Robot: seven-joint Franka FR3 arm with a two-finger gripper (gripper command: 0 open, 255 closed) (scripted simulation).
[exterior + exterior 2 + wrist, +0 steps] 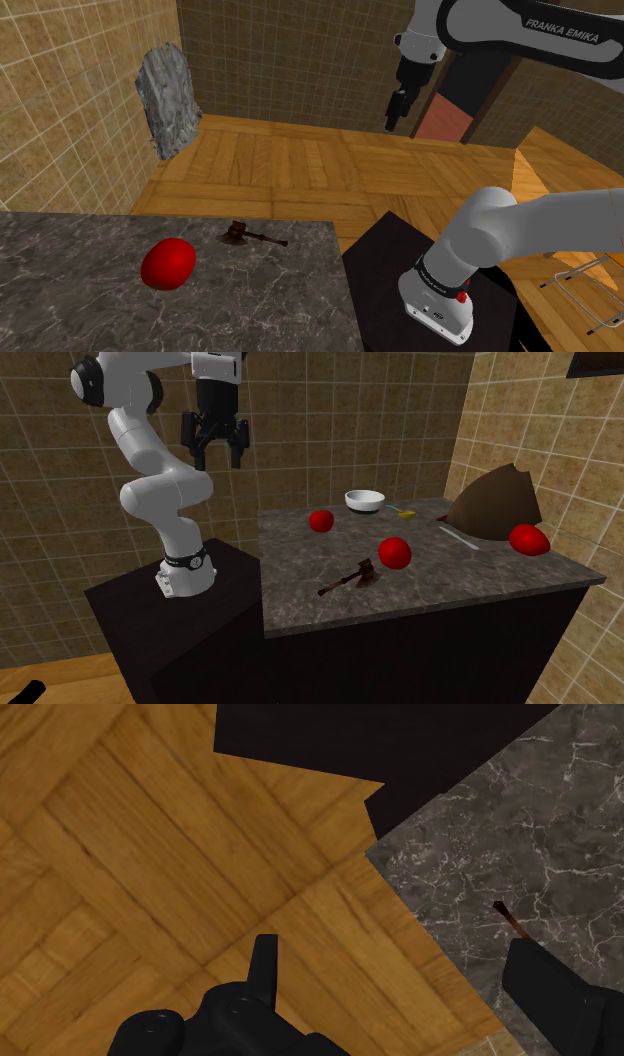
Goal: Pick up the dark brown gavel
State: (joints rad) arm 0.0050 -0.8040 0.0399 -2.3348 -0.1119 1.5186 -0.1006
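Second exterior view: dark brown gavel (350, 578) flat on grey marbled bench (480, 577), handle pointing toward stand (150, 617), head nr red round object (394, 552); black end effector (213, 450) fingers apart, raised beside bench; white bowl (365, 500) behind

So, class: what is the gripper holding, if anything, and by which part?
Nothing. The gripper is open, up in the air, and the gavel lies untouched on the stone countertop.

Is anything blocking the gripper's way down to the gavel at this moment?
Nothing visible does. The open gripper hangs high, off the edge of the counter, and the gavel lies uncovered near that edge. A red ball sits beside it, not touching.
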